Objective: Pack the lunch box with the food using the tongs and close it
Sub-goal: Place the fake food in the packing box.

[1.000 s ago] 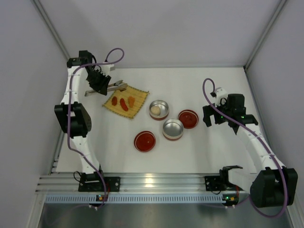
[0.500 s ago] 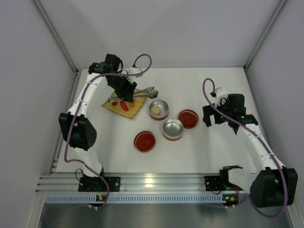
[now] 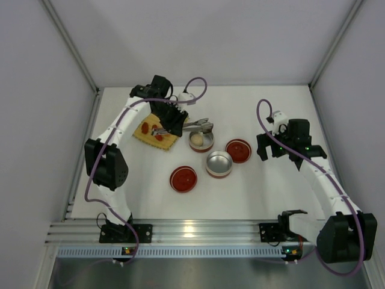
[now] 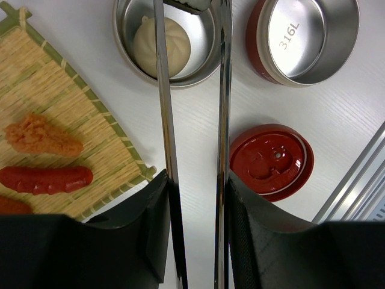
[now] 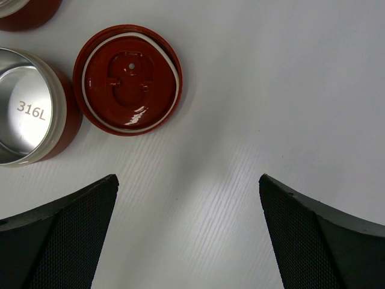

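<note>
Left gripper [image 4: 195, 232]: clamped on the tongs [image 4: 224, 108], one black finger [image 4: 150, 223] pressing each arm from outside; from above, hanging over the mat's right end.
Tongs: arms parallel and apart, reaching from the gripper to above the bun bowl [image 4: 125, 27].
Tips: at the top edge of the left wrist view, with a small grey piece [image 4: 187, 5] between them, mostly cut off; too small from above to tell what it is.
Bun [image 4: 161, 37]: white and round, inside the bowl nearest the mat, under the tongs.
Mat [image 4: 54, 102]: orange piece [image 4: 42, 137] and sausage [image 4: 47, 179] lying side by side, told apart clearly only by the left wrist.
Empty bowl [image 4: 307, 36]: beside the bun bowl, "316L" readable in both wrist views, not from above.
Lids: red, undersides up, off the bowls; near lid [image 4: 269, 161] only in the left wrist view, far lid [image 5: 127, 79] only in the right.
Right gripper [image 5: 191, 235]: spread wide, nothing between, over bare table [image 5: 271, 90].
</note>
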Controlling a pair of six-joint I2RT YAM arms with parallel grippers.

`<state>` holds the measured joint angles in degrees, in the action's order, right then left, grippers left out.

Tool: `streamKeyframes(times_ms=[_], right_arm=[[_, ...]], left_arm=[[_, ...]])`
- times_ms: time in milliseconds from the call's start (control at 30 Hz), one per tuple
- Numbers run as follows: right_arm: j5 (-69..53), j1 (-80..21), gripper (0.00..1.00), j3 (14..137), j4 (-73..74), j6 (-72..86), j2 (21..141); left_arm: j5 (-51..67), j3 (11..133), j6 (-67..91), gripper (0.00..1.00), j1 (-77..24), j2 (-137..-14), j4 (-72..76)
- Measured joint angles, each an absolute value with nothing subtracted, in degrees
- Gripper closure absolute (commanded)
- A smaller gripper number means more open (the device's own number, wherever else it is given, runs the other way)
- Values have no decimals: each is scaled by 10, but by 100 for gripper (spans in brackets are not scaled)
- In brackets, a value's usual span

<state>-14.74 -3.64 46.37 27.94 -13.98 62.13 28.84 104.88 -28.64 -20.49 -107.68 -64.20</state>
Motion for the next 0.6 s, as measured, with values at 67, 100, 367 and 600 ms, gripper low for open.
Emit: streamKeyframes(times_ms=[67, 100, 367, 600], right_arm=[[-147, -36, 1, 464, 280, -140, 621], [-147, -36, 1, 464, 279, -140, 621], [-147, -36, 1, 464, 280, -140, 621], [-147, -36, 1, 464, 279, -140, 621]], left_arm=[[288, 1046, -285, 82, -210, -1083, -640], [287, 1044, -285, 82, -211, -1086, -638], [274, 1017, -284, 79, -211, -1104, -627], [271, 1004, -285, 61, -211, -1105, -624]])
